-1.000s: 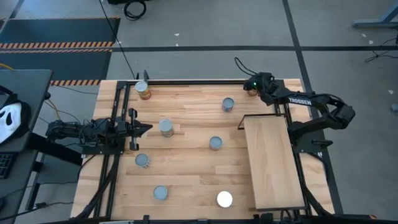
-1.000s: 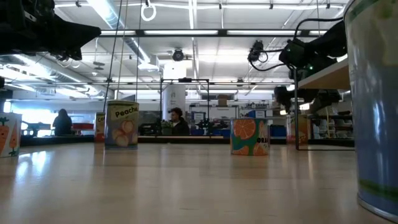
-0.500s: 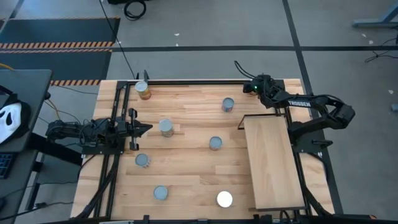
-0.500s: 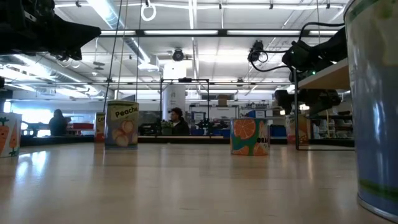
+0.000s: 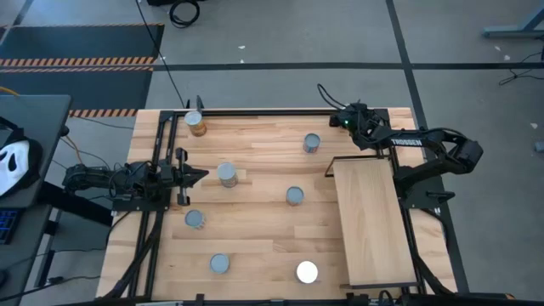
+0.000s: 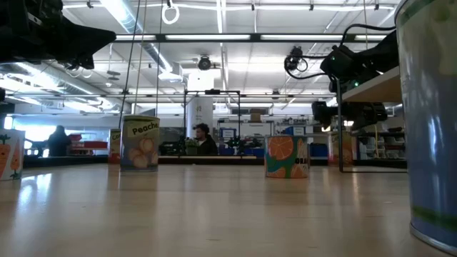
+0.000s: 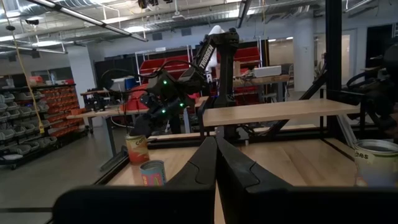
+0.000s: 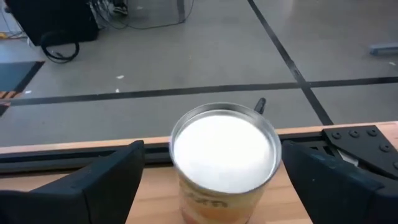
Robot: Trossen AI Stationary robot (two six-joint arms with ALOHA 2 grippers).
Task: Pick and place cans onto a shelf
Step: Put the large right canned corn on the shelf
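The right wrist view shows the can (image 8: pixel 224 155) between the right claw's (image 8: pixel 214 186) wide-spread fingers, gripped by neither; from above the arm hides it at the slatted worktop's (image 5: pixel 255 229) far corner, beyond the pale wooden shelf (image 5: pixel 372 223). The left claw (image 5: pixel 197 177) waits pressed closed, a silver-topped can (image 5: pixel 227 174) just beside it. Seven round metal tops show overhead.

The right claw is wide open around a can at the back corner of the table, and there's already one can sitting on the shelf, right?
Not quite. The shelf has no can on it, as the high view shows. The rest holds: the right claw is wide open around a can at the table's back corner.
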